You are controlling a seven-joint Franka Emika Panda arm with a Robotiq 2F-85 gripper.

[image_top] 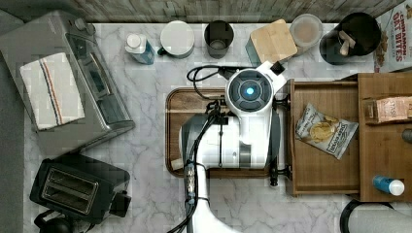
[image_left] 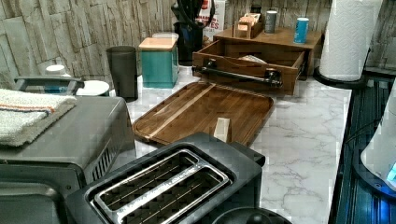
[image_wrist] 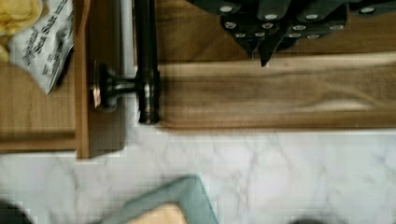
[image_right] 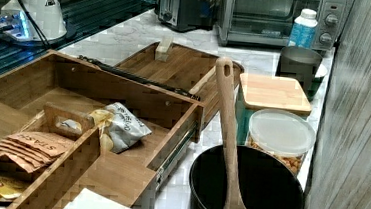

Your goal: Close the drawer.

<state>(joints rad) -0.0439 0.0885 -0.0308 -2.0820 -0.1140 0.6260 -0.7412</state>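
The drawer (image_top: 325, 170) stands pulled out from under the wooden cabinet top (image_top: 384, 145), with a chips bag (image_top: 325, 130) lying inside. Its dark bar handle (image_left: 238, 74) runs along the front panel (image_left: 243, 81), just beside the wooden serving tray (image_top: 177, 111). My arm (image_top: 250, 92) hangs over the tray, next to the drawer front. In the wrist view my gripper (image_wrist: 264, 51) is shut with nothing in it, above the tray (image_wrist: 280, 98) and a short way off from the handle (image_wrist: 147, 60). The drawer (image_right: 138, 101) and bag (image_right: 121, 127) also show in the right view.
A toaster oven (image_top: 63, 82) and a black toaster (image_top: 77, 189) stand on the top view's left. Along the back wall are a teal canister with a wooden lid (image_top: 272, 41), a dark cup (image_top: 218, 36) and a black utensil holder (image_top: 354, 36). A paper towel roll (image_left: 348, 37) stands beside the cabinet.
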